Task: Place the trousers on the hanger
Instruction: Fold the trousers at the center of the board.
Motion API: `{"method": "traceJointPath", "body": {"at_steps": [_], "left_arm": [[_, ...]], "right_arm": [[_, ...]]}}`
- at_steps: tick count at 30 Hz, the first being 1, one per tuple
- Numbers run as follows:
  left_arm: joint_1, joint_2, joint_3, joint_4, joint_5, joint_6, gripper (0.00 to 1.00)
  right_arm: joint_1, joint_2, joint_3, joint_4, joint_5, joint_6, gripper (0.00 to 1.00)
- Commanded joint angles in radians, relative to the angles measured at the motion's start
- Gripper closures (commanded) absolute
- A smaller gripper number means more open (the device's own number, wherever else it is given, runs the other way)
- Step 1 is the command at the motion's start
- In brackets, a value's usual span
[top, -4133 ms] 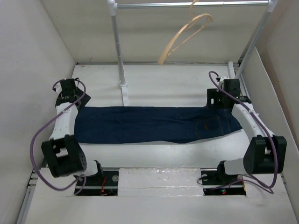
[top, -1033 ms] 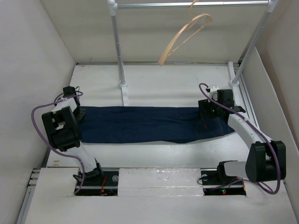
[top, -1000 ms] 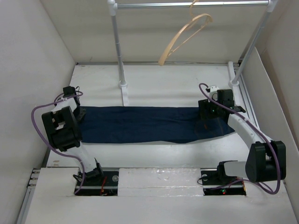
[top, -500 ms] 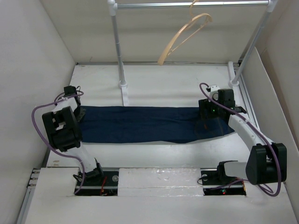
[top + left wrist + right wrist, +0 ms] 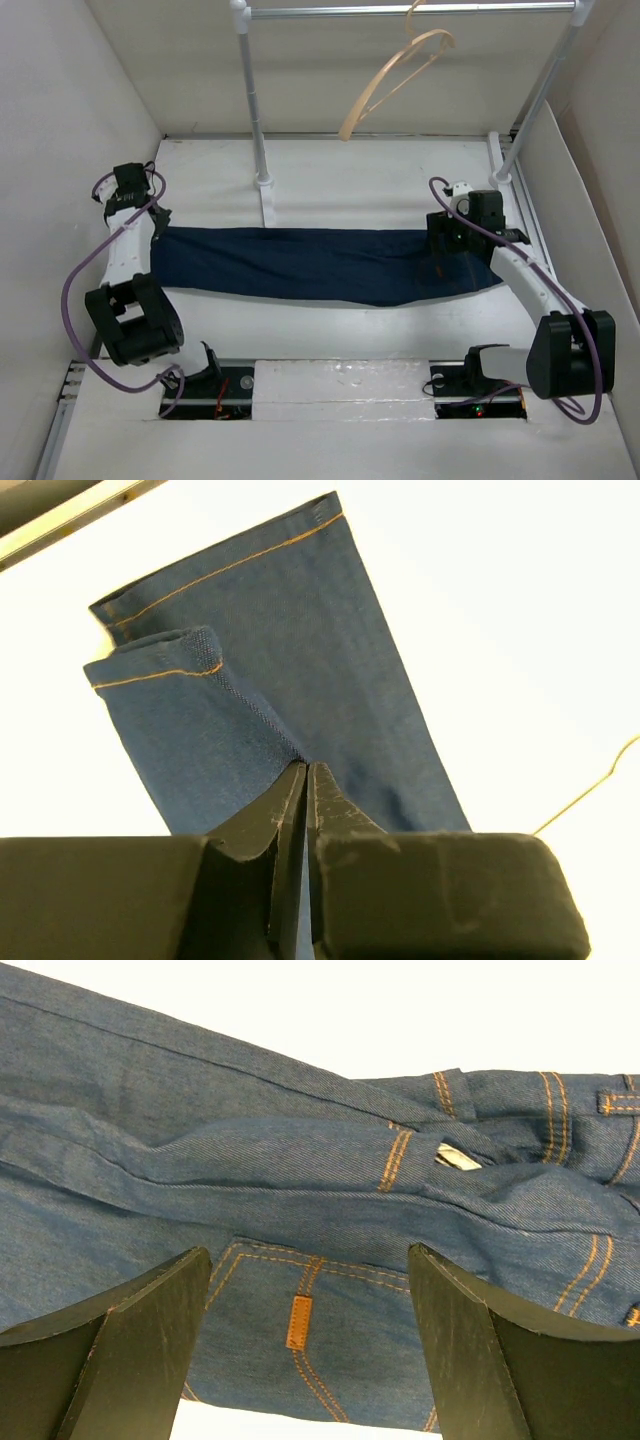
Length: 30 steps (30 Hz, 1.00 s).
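Spanning most of the white bench [image 5: 350, 170] side to side, the trousers [image 5: 300, 265] lie flat as one long dark-blue strip, legs toward L, waist toward R. Silver rail [image 5: 400, 10] runs across the back on two posts. The hanger [image 5: 395, 70] is hooked on it, tilted, well apart from the denim & above the bench's far half. L arm reaches fwd along the L wall; R arm reaches fwd on the R side.

L claw [image 5: 152, 232] sits at the leg end, clenched on the trousers. Wrist view shows both fingers pressed together w/ a ridge of cloth running into the tips. Beyond them are hems w/ orange stitching, one curled over.

R claw [image 5: 443, 258] hovers over the waist end, released, fingers spread wide either side of the seat area. Can't tell if the tips touch the cloth. Btwn those fingers, wrist view shows back-pocket stitching, a small tan tab [image 5: 298, 1322] on the pocket seam & a white tag [image 5: 458, 1157] peeking from a fold near the waistband.
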State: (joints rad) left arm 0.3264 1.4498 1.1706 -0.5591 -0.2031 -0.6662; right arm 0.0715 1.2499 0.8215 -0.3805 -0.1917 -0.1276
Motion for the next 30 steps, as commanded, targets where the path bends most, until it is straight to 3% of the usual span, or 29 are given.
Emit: {"method": "traceJointPath", "body": {"at_steps": [1, 7, 8, 12, 13, 14, 15, 18, 19, 23, 27, 30], "left_arm": [[-0.003, 0.068, 0.069, -0.025, 0.004, 0.008, 1.0], [-0.003, 0.223, 0.198, -0.008, -0.012, 0.014, 1.0], [-0.003, 0.256, 0.221, -0.019, -0.022, 0.022, 1.0], [-0.003, 0.408, 0.326, -0.067, -0.048, 0.05, 1.0], [-0.003, 0.443, 0.333, -0.067, -0.05, 0.051, 1.0], [-0.003, 0.454, 0.337, -0.059, -0.047, 0.056, 1.0], [-0.003, 0.461, 0.334, -0.041, -0.047, 0.062, 1.0], [-0.003, 0.495, 0.333, -0.019, -0.035, 0.071, 1.0], [-0.003, 0.518, 0.336, -0.019, -0.032, 0.071, 1.0], [-0.003, 0.552, 0.33, -0.001, -0.025, 0.085, 1.0], [0.007, 0.578, 0.316, 0.022, -0.028, 0.099, 1.0], [0.007, 0.586, 0.298, 0.043, -0.025, 0.106, 1.0]], "right_arm": [[-0.015, -0.014, 0.057, -0.001, -0.002, 0.002, 0.15], [-0.029, -0.044, 0.097, -0.023, 0.084, 0.038, 0.19], [-0.045, -0.046, 0.105, -0.023, 0.098, 0.046, 0.27], [-0.146, -0.001, 0.14, -0.046, 0.11, 0.065, 0.86], [-0.195, 0.025, 0.148, -0.054, 0.113, 0.063, 0.86], [-0.217, 0.035, 0.156, -0.066, 0.12, 0.063, 0.85], [-0.239, 0.043, 0.154, -0.057, 0.124, 0.065, 0.63], [-0.291, 0.097, 0.16, -0.021, 0.061, 0.057, 0.14], [-0.291, 0.12, 0.175, -0.012, 0.058, 0.045, 0.09], [-0.358, 0.226, 0.203, -0.032, 0.106, 0.023, 0.01], [-0.461, 0.239, 0.156, 0.017, 0.068, 0.034, 0.0], [-0.47, 0.301, 0.177, 0.017, 0.057, 0.02, 0.02]]}}
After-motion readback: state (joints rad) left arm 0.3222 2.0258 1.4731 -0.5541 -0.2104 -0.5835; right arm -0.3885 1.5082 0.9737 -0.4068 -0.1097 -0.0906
